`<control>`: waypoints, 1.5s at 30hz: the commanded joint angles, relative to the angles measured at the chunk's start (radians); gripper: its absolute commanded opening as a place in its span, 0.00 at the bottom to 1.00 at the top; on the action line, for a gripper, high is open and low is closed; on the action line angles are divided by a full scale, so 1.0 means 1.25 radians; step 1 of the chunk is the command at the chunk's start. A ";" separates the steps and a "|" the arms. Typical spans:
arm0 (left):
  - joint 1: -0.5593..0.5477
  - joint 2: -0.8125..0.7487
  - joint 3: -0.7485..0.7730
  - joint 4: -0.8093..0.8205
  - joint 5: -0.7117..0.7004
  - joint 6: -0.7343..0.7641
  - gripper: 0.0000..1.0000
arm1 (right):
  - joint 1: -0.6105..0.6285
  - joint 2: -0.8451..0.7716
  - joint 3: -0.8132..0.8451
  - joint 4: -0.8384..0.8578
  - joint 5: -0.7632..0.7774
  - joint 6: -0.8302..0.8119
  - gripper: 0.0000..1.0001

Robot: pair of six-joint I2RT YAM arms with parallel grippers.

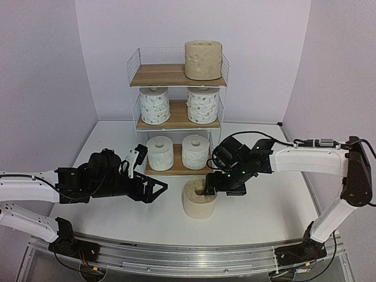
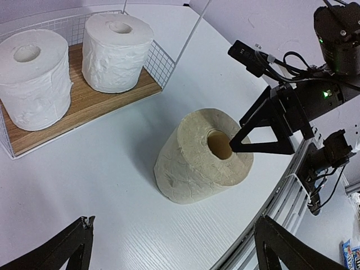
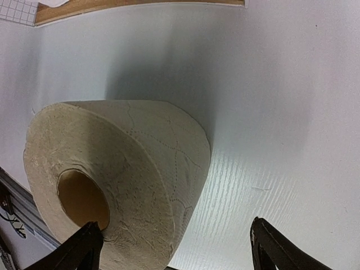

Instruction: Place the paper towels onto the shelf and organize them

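White table (image 1: pixel 264 205) carries shelf (image 1: pixel 158 75) at back, beige roll (image 1: pixel 198 200) upright in front.

Left end effector (image 1: pixel 147 174) spread wide, held level, right end effector (image 1: pixel 221 188) angled down, jaws apart

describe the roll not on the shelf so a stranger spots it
Find the wire shelf at the back of the table. One roll stands alone in front of it. It is beige and fatter than the white rolls shelved behind it.

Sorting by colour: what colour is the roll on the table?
The roll is beige; left wrist view best.
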 commanded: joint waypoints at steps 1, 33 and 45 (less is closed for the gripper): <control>-0.003 0.012 -0.005 0.028 -0.030 -0.009 1.00 | 0.008 0.035 0.032 0.020 0.052 0.025 0.86; -0.036 0.071 -0.025 0.156 -0.034 0.078 0.99 | 0.017 0.052 0.093 0.022 0.023 0.089 0.26; -0.179 0.189 0.063 0.185 -0.134 0.261 1.00 | 0.017 -0.058 0.137 -0.085 -0.165 0.130 0.16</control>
